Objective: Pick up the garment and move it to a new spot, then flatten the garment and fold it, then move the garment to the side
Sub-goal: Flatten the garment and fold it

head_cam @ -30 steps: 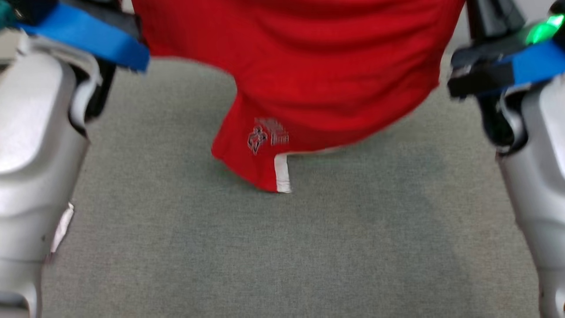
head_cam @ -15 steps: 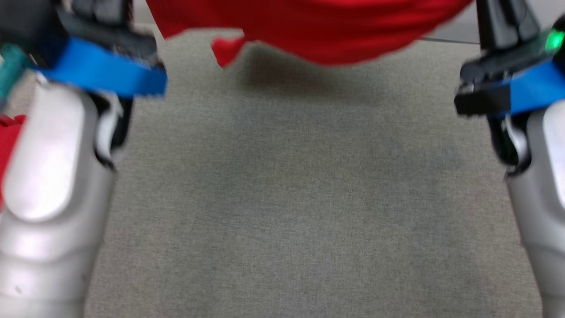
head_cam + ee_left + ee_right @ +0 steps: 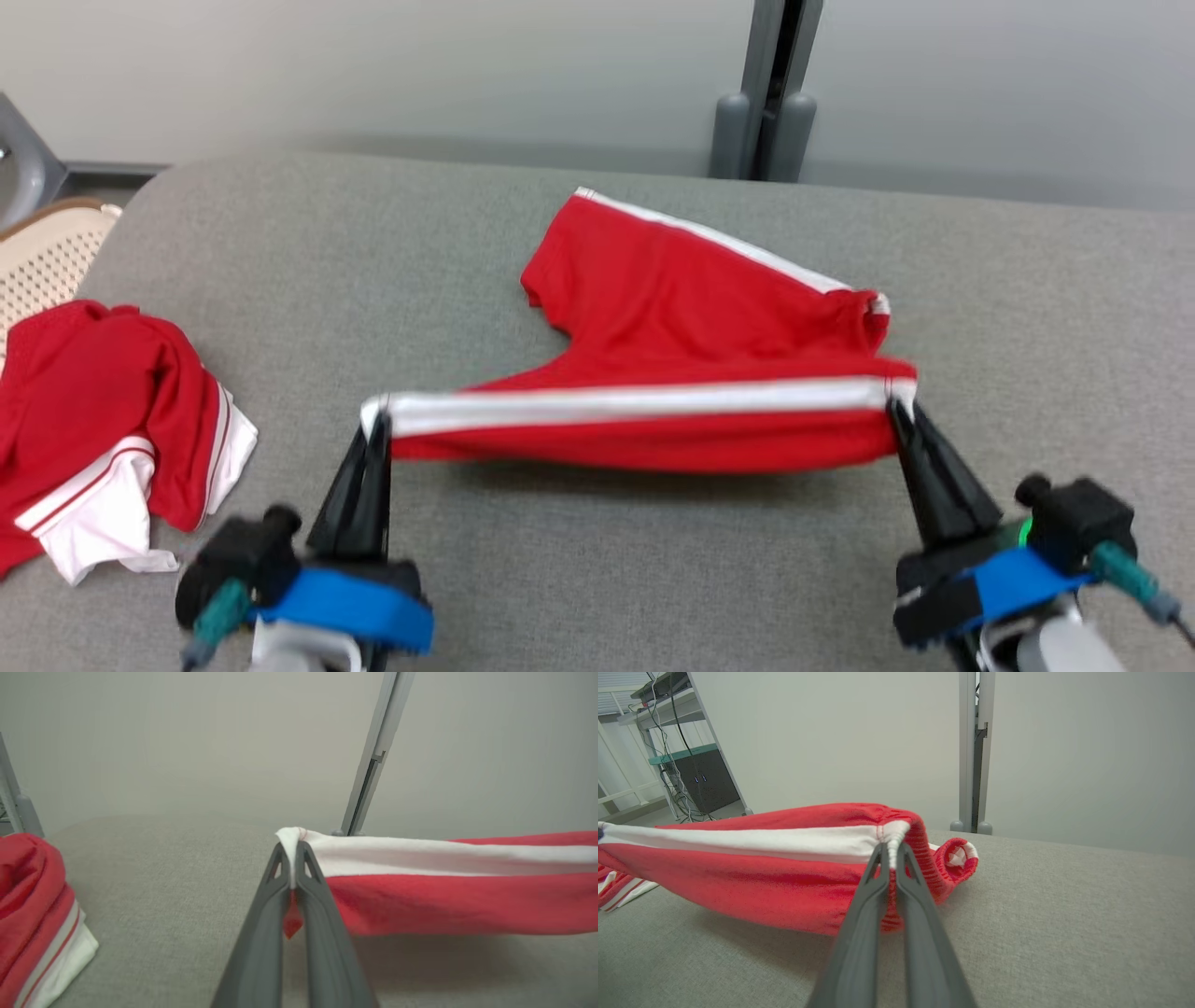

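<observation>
The left gripper [image 3: 377, 422] and right gripper [image 3: 897, 405] are each clamping one white-striped end of the red garment [image 3: 691, 317], holding its near edge taut above mid-table while its far half is lying flat. The grey table [image 3: 597, 579] is lying open in front and to the right, and a second red garment [image 3: 93, 411] is crowding the left edge.

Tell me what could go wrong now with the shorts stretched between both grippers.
The left gripper and right gripper pinch only the ends of the white stripe; more tension might pull the red shorts free.
The waistband near the right gripper is bunched; laying it down may trap creases.
The crumpled garment at left could get overlapped.
</observation>
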Robot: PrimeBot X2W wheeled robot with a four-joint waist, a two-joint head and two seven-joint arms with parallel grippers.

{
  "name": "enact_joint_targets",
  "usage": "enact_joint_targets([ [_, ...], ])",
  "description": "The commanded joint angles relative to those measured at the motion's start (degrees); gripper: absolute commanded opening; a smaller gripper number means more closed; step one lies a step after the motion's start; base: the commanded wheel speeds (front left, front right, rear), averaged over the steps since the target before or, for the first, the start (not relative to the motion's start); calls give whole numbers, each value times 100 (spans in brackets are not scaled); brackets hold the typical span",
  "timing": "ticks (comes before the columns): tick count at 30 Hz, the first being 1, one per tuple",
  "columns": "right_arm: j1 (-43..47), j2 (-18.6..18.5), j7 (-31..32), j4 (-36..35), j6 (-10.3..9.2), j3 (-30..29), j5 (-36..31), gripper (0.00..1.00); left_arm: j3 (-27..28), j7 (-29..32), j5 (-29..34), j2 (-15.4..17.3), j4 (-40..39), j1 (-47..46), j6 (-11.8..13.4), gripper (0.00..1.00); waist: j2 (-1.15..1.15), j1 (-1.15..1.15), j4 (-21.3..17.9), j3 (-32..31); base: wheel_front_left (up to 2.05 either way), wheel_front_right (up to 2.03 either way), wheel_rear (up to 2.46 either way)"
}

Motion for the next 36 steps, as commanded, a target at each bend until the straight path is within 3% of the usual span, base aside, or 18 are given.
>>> enact_joint_targets([
  [1, 327, 71, -19, -72, -2, -38, 43, 0, 157, -15, 61, -71, -106, 338, -10, 0, 0, 1, -135, -231, 0, 0, 0],
  [9, 1545, 313, -20, -413, -2, -132, 163, 0, 433, -15, 151, -261, -349, 1472, -11, 0, 0, 1, -191, -572, 0, 0, 0],
  [15, 1828, 321, -19, -588, -2, -108, 202, 0, 410, -15, 182, -302, -469, 1542, -12, 0, 0, 1, -292, -497, 0, 0, 0],
  [24, 895, 563, -19, -332, -1, -164, 336, 0, 19, -14, 117, -62, -295, 186, -13, 0, 0, 1, -515, 148, 0, 0, 0],
  [36, -767, 820, -19, 194, -1, -229, 495, 0, -579, -15, -58, 617, 875, -2407, -13, 0, 0, 1, -1087, 1482, 0, 0, 0],
])
